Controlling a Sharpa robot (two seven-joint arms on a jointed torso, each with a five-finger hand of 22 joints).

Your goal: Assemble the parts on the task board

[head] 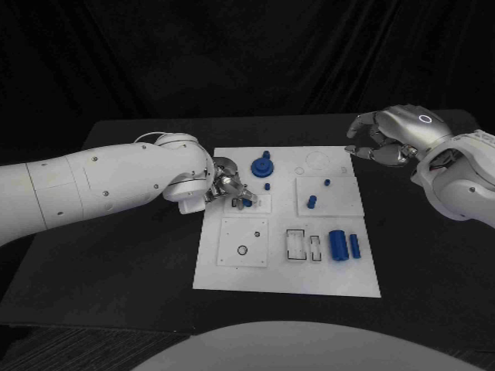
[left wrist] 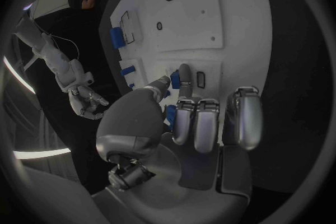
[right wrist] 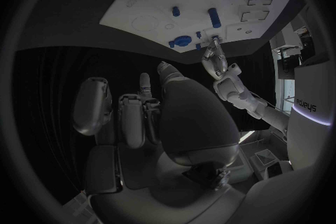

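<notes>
- Task board [head: 287, 274] flat in middle of black table [head: 125, 270], white, long side running away from robot.
- Left hand [head: 227, 188] over board's left side near the far end, fingers pointing down onto a raised white square [head: 255, 203].
- Small blue part [head: 247, 202] right at left fingertips [head: 239, 199]; in left wrist view the same blue part [left wrist: 174, 80] sits between thumb and extended finger, looks pinched, contact partly hidden.
- Other left fingers [left wrist: 206, 123] curled in side by side, nothing in them.
- Right hand [head: 384, 141] off board's far right corner, above the table, clear of the board.
- Right fingers curled loosely down, apart, holding nothing; right wrist view shows right hand [right wrist: 150, 117] with nothing in the palm.
- Round blue knob part [head: 263, 165] standing on board at far end, just beside left hand.
- Small blue peg [head: 267, 186] near it, upright.
- Blue peg [head: 311, 202] and tiny blue piece [head: 327, 183] on right-hand white square.
- Big blue cylinder [head: 337, 244] and thin blue bar [head: 355, 246] lying side by side at board's right, near end.
- Two outlined rectangular slots [head: 305, 246] just left of cylinder.
- Small black ring [head: 242, 250] on near-left white square.
</notes>
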